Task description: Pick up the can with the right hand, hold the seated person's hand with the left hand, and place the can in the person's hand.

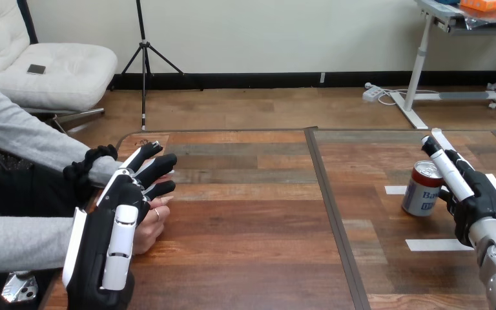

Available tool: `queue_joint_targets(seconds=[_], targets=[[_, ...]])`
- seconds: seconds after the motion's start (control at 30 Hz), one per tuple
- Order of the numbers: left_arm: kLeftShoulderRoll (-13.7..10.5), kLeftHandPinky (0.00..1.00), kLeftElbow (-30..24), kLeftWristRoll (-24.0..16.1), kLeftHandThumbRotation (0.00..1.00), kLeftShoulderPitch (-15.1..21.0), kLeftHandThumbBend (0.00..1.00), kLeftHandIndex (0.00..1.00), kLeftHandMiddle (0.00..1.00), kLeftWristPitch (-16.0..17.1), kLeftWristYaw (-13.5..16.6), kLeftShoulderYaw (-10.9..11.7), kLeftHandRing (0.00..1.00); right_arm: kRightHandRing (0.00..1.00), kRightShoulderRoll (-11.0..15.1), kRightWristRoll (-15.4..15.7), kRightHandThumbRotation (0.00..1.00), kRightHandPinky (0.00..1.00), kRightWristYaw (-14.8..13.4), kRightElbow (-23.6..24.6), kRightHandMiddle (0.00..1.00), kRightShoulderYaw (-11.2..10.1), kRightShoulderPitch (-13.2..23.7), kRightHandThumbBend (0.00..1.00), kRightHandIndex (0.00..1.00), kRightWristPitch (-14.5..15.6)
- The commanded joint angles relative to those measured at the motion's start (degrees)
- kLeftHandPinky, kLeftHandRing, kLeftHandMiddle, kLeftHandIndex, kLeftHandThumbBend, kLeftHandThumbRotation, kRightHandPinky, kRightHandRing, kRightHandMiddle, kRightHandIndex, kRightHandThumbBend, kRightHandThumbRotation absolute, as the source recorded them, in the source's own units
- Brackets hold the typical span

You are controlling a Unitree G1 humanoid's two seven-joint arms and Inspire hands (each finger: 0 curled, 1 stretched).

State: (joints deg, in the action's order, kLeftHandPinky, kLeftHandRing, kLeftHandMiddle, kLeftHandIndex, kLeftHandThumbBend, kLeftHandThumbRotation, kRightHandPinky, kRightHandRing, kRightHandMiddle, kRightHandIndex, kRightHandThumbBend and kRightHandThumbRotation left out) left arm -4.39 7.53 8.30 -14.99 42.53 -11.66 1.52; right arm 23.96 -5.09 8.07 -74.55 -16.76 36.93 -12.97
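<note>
**One can, two robot hands**

Nearest you, the left robot hand [113,219] lies over the person's hand [150,227], its fingers straight and spread. Farther right, the right robot hand [478,197], fingers straight, sits just beside one upright red-and-white metal can [422,188] on the wooden surface [245,219], near two white tape strips [429,245].

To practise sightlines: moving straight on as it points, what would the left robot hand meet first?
The way looks free: the left robot hand points diagonally across the brown wooden table.
</note>
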Motion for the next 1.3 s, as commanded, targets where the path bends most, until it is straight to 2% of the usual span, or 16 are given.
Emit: queue_joint_targets(seconds=[0.0,0.13,0.43,0.63,0.87,1.03,1.27], targets=[[-0.52,0.77,0.11,0.19,1.00,3.60,0.48,0.85,0.81,1.51,-0.47,0.70,0.85,0.98,-0.18,-0.10,0.48,0.95,-1.10,0.59,0.99,-0.21,2.73,1.00,0.95,0.27],[-0.54,0.77,0.21,0.31,1.00,3.67,0.48,0.85,0.81,1.46,-0.70,0.79,0.85,0.95,-0.19,0.04,0.40,0.91,-1.81,0.57,0.96,-0.08,2.97,1.00,0.94,0.70],[-0.62,0.78,-0.15,0.65,1.00,3.50,0.49,0.85,0.81,0.98,-1.16,0.82,0.85,0.92,0.16,1.51,0.30,0.89,-2.69,0.53,0.91,1.06,2.91,1.00,0.92,0.36],[-0.65,0.79,-0.36,0.72,1.00,3.48,0.50,0.86,0.82,0.66,-1.31,0.90,0.85,0.92,0.12,1.25,0.24,0.89,-2.48,0.47,0.91,0.67,2.99,1.00,0.92,0.43],[-0.36,0.80,-0.91,0.13,0.99,3.22,0.52,0.86,0.82,0.45,-0.81,0.99,0.85,0.92,0.33,2.07,0.17,0.88,-2.82,0.54,0.91,1.43,2.84,1.00,0.91,0.03],[0.12,0.79,-1.19,-0.59,0.99,3.11,0.51,0.85,0.81,0.43,0.04,1.10,0.84,0.91,0.43,2.42,0.12,0.87,-3.06,0.58,0.90,1.61,2.95,1.00,0.92,0.49],[-0.14,0.78,-0.56,-0.17,1.00,3.28,0.49,0.84,0.80,0.93,-0.24,0.95,0.83,0.91,0.46,2.25,0.07,0.87,-2.48,0.67,0.90,1.29,2.87,1.00,0.92,0.25]])
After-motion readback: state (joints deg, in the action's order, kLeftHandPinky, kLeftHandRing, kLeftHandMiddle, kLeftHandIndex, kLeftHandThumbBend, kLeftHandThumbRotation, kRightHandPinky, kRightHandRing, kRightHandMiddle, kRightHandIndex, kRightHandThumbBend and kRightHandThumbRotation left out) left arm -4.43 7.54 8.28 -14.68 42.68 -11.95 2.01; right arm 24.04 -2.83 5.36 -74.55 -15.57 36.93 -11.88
